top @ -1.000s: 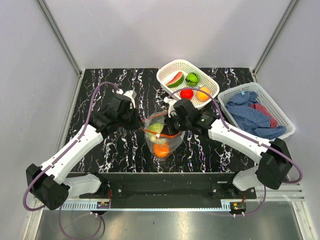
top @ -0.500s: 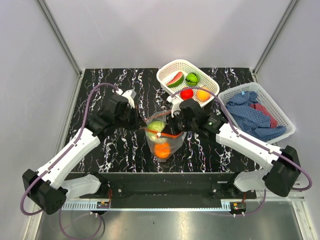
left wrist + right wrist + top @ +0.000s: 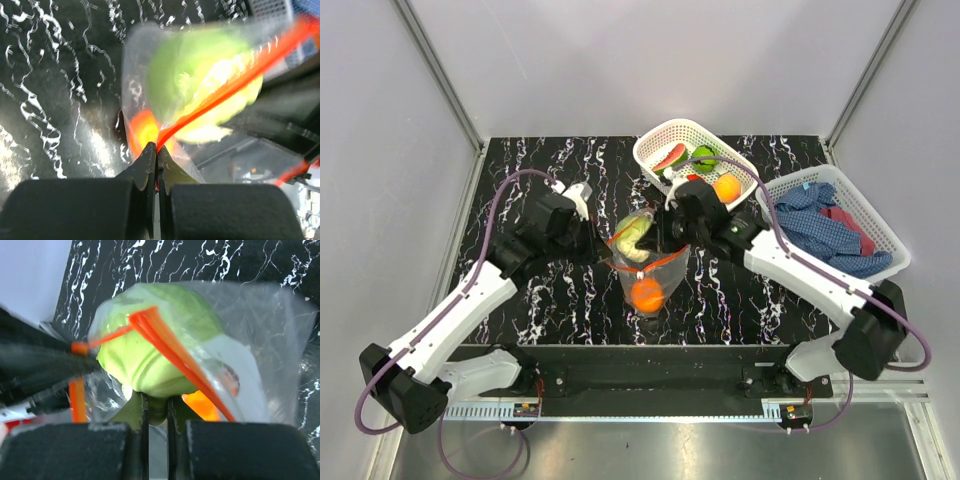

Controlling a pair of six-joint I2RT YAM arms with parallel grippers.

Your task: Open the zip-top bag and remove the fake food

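The left end effector [image 3: 156, 148] pinches the zip-top bag [image 3: 655, 275], hanging mouth-up, and the right end effector grips the cabbage ball.

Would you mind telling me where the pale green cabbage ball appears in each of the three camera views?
Top external: cabbage ball at picture centre, in the top of the zip-top bag, between the two arms.
Left wrist: cabbage ball upper middle, blurred, behind plastic.
Right wrist: cabbage ball centre, filling the bag's left side.
Shared landmark: the orange-red zip strip runs across or beside it.
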